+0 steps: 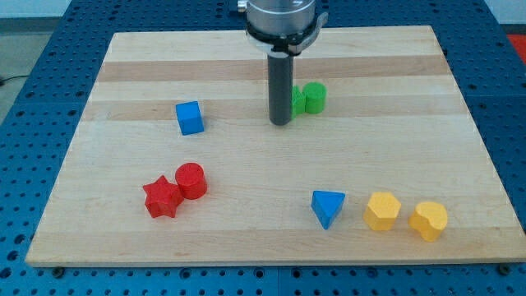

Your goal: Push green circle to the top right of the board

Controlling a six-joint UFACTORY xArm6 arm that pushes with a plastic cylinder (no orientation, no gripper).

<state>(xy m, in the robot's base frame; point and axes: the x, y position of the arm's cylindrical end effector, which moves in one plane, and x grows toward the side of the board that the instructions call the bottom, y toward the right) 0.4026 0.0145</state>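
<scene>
Wooden bench (394, 148) carries eight blocks. Toward the view's top: blue cube (190, 117) at left; green circle (315, 97) touching a second green block (297, 100), shape obscured by the rod. Toward the view's bottom: red star (162, 197) touching red cylinder (191, 180); blue triangle (329, 207), yellow hexagon (382, 211), yellow heart (429, 220) in a row.
</scene>
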